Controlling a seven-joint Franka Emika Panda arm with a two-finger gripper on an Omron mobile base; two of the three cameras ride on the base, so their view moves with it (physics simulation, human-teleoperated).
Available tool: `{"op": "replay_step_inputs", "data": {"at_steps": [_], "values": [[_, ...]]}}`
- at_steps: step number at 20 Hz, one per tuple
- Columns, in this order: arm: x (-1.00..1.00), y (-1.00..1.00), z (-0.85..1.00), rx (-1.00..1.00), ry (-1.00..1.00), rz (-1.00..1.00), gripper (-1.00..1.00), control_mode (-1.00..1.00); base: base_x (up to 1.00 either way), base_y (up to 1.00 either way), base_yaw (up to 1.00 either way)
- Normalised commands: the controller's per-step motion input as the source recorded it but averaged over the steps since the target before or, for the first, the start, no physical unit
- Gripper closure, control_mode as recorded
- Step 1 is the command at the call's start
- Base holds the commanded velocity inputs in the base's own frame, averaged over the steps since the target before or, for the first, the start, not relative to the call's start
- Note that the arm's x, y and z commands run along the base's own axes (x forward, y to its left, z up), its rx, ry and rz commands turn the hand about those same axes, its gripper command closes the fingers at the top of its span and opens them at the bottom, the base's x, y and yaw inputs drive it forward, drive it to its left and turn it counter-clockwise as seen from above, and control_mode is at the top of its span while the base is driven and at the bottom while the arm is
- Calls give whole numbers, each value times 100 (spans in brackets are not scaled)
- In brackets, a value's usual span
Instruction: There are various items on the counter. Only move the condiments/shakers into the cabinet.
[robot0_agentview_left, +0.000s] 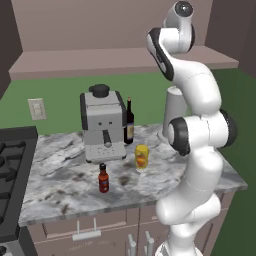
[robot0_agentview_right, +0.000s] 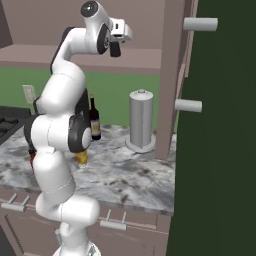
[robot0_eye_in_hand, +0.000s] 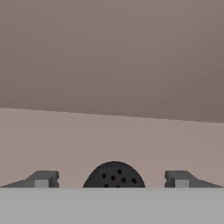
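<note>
Hand view: black shaker, its round perforated top seen from above, sits between the two finger tips with a clear gap on each side.
Gripper: jaws spread wide, released, touching nothing; the shaker stands free on the cabinet shelf board.
Cabinet: mauve-brown, open-fronted, above the green wall; the arm reaches up into it, and in the right base view the gripper hangs just over the shelf.
Red sauce bottle: upright on the counter, black cap on, near the front edge, in front of the coffee machine.
Yellow glass: upright on the counter, just right of the coffee machine and behind the red bottle; in the right base view it is mostly hidden by the arm.
Coffee machine: silver-grey with a black knob on top, standing toward the back of the counter.
Wine bottle: dark, pale label, upright just beside the machine's right rear corner.
Canister: pale grey cylinder, upright at the counter's right end, beside the cabinet's side panel.
Stove top: black, to the left of the counter.
Drawers: silver handles, below the counter.
</note>
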Motion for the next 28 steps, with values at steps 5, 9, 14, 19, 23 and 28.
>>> {"op": "replay_step_inputs", "data": {"at_steps": [5, 9, 14, 19, 23, 28], "values": [[30, 0, 0, -7, -1, -6, -100, -100, 0, 0, 0], [-3, 0, 0, 0, -1, 0, -100, -100, 0, 0, 0], [-97, 0, 0, -3, -37, -5, -100, -100, 0, 0, 0], [-100, 0, -44, -11, -43, -1, -100, -100, 0, 0, 0], [-100, 0, -97, -7, -32, 0, -100, -100, 0, 0, 0], [-100, 0, -100, -1, -14, 0, -100, -100, 0, 0, 0]]}}
